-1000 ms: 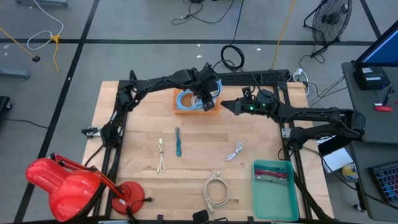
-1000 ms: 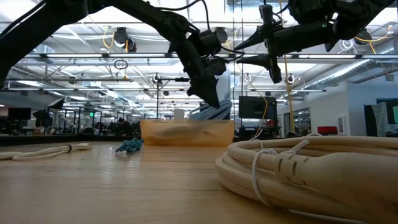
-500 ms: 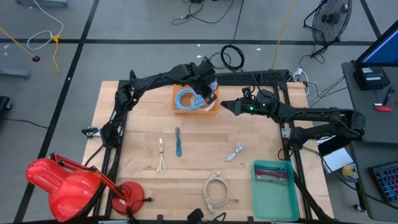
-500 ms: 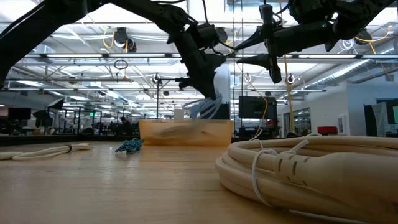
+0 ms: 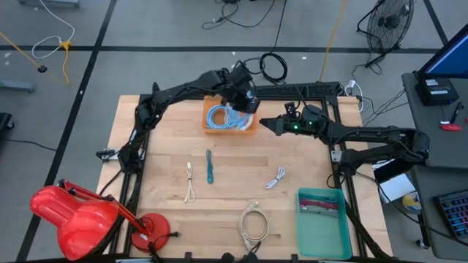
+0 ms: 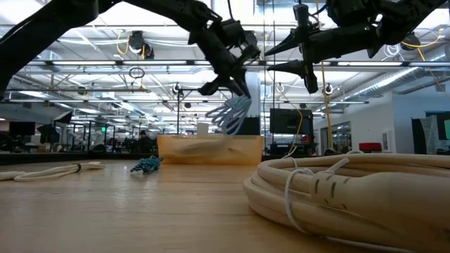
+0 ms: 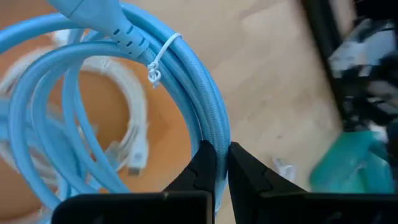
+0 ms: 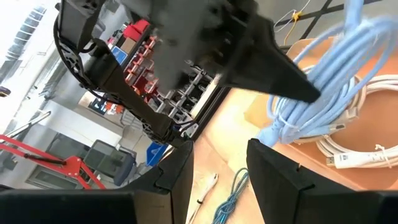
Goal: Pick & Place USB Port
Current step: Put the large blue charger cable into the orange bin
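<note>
A coil of light-blue cable [image 5: 221,115] hangs over the orange bin [image 5: 252,128] at the table's far middle, with my left gripper [image 5: 245,102] shut on it. The low view shows the coil [image 6: 233,116] dangling below the gripper [image 6: 235,90], its lowest loops about level with the bin's rim [image 6: 211,138]. A white cable [image 7: 134,143] lies on the bin's floor. My right gripper [image 5: 265,124] waits open and level just right of the bin, with nothing between its fingers [image 8: 280,180]. My left gripper pinches the bundled strands of the blue coil [image 7: 214,140] between its two fingers [image 7: 204,167], at one side of the loop away from the plug and its white tie [image 7: 158,59]. The fingers slant down from above and lie across the strands. The coil hangs slack below them over the bin.
Loose cables lie on the wooden table: a teal braided one [image 5: 210,166], a cream one [image 5: 190,181], a grey-white one [image 5: 275,177] and a coiled cream one [image 5: 254,223]. A teal tray [image 5: 322,215] stands near right, and a red object [image 5: 73,215] near left.
My left gripper has risen a little over the bin and rolled about its own axis, staying shut on the blue coil. The coil has come up out of the bin with it and now hangs higher, turned about.
</note>
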`<state>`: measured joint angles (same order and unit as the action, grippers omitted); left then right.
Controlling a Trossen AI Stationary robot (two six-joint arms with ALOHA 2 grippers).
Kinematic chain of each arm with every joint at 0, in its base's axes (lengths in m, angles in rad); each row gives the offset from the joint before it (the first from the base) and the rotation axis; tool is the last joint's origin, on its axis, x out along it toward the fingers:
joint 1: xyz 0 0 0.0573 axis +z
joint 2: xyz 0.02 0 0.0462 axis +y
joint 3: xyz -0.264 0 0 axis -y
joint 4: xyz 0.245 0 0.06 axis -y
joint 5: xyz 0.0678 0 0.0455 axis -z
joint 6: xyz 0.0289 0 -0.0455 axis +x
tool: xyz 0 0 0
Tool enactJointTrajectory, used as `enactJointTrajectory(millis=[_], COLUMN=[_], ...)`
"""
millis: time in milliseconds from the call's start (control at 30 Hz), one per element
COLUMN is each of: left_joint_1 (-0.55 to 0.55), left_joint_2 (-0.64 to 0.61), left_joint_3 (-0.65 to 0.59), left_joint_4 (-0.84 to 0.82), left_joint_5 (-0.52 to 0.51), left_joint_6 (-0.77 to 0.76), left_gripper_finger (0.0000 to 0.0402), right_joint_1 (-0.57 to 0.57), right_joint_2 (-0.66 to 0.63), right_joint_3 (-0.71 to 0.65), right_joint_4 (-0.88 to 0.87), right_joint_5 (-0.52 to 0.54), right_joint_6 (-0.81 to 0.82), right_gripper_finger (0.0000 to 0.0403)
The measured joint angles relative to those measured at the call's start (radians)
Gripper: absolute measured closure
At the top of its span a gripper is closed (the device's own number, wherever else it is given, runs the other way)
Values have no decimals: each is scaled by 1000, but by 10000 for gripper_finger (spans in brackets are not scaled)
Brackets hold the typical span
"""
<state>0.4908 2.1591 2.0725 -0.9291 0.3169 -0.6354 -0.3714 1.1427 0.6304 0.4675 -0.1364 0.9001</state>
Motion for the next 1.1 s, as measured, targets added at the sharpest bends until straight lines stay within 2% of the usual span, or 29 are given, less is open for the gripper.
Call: enactJointTrajectory(millis=[133,400,667,933,1100], left_joint_1=[25,55,54,37,21], left_joint_2=[1,-1,-1,97,104], left_joint_3=[-50,-170,-248,-255,-240], left_joint_4=[28,216,334,375,399], left_joint_5=[17,66,69,154,94], left_joint_6=[-40,-106,-146,-176,-182], left_gripper_finger=[386,386,386,387,395], right_joint_1=[0,0,0,0,0], right_joint_2=[0,0,0,0,0], right_joint_3=[0,0,0,0,0], right_joint_4=[0,0,0,0,0], right_joint_5=[-7,-19,-21,-23,-32], right_joint_6=[-18,-26,-23,-22,-22], right_gripper_finger=[261,261,261,261,261])
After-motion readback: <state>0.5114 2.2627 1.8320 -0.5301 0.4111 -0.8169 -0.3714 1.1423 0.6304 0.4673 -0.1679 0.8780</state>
